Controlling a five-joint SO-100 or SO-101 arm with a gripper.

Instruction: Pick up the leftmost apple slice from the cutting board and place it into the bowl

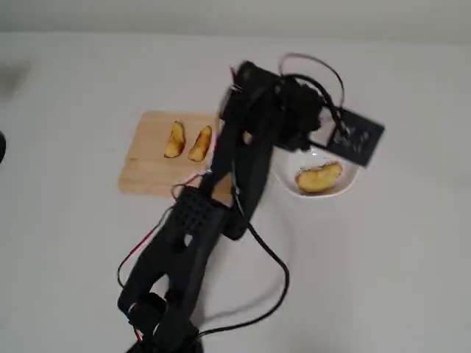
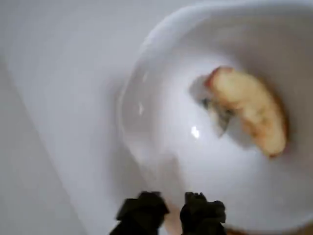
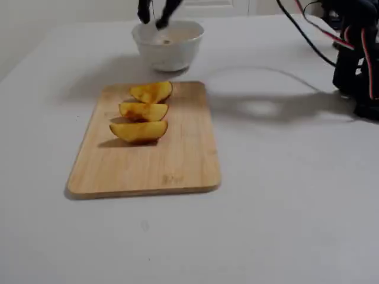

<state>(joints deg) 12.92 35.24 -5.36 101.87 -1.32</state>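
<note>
in the overhead view we find the black arm [image 1: 221, 198] stretched from the lower edge up over the right end of the wooden cutting board [image 1: 147, 165], its head above the white bowl [image 1: 346, 185]. one apple slice [image 1: 319, 177] lies inside the bowl, free of the arm. two further slices [image 1: 174, 140] [image 1: 200, 143] show on the board, side by side and apart; the arm hides the board's right part, so we cannot count the rest here. the gripper itself is not discernible in this view. in the wrist view the gripper [image 2: 172, 208] enters from the bottom edge, its two dark fingertips [image 2: 142, 208] close together with a narrow gap and nothing visible between them. it hangs over the bowl's near wall [image 2: 142, 127]; the slice [image 2: 249, 110] rests on the bowl floor, well apart from the tips, partly covering a small dark mark [image 2: 217, 112]. in the fixed view three slices [image 3: 152, 91] [image 3: 143, 110] [image 3: 138, 131] stay in a row on the board [image 3: 166, 171], the bowl [image 3: 169, 50] stands beyond the board's far end, and the dark fingertips [image 3: 157, 15] hover above its rim; their spacing is too blurred to judge there. we judge the task essentially complete: the slice is delivered and released, and only the withdrawal of the arm from over the bowl appears to remain.
</note>
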